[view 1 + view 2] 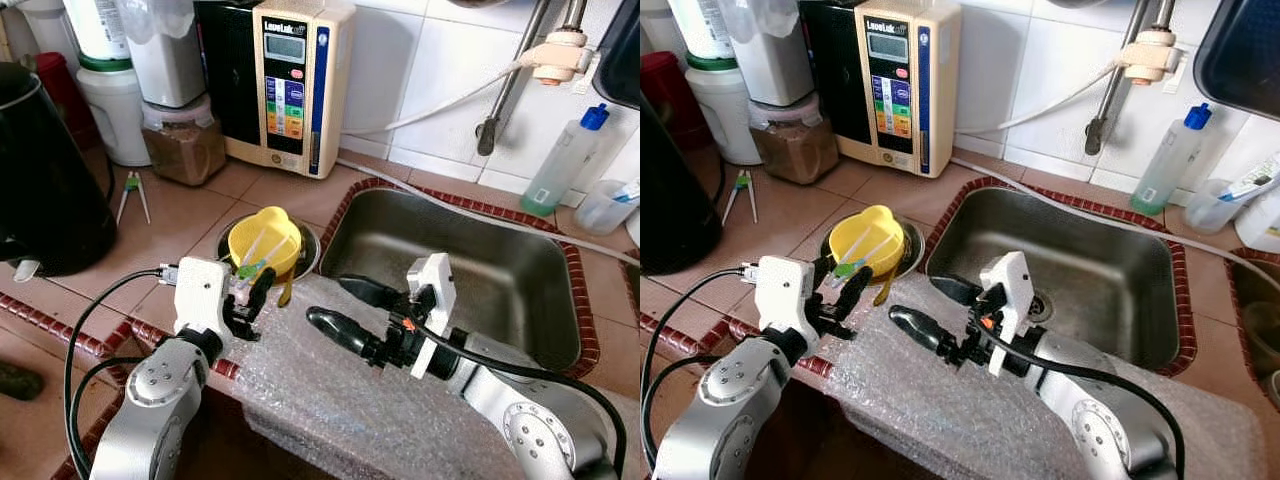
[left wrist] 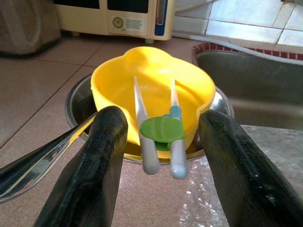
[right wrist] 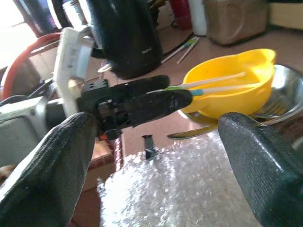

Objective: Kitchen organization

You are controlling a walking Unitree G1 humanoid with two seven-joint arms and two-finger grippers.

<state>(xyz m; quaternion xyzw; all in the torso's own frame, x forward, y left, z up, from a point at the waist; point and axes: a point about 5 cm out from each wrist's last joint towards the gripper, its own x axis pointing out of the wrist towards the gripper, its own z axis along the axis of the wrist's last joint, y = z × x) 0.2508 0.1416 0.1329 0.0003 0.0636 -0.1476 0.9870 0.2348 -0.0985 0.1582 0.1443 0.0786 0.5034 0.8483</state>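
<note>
Left gripper [image 2: 158, 156] (jaws apart) flanks chopsticks [image 2: 161, 137], seemingly untouched, in yellow bowl [image 2: 151, 82].

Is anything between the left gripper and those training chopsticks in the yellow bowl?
Nothing visible. The left gripper is open, its fingers either side of the near ends of the training chopsticks, which lean over the yellow bowl rim with open air between.

a home kitchen: steel sink [image 1: 520, 300], tiled counter [image 1: 190, 215], black kettle [image 1: 45, 180].
</note>
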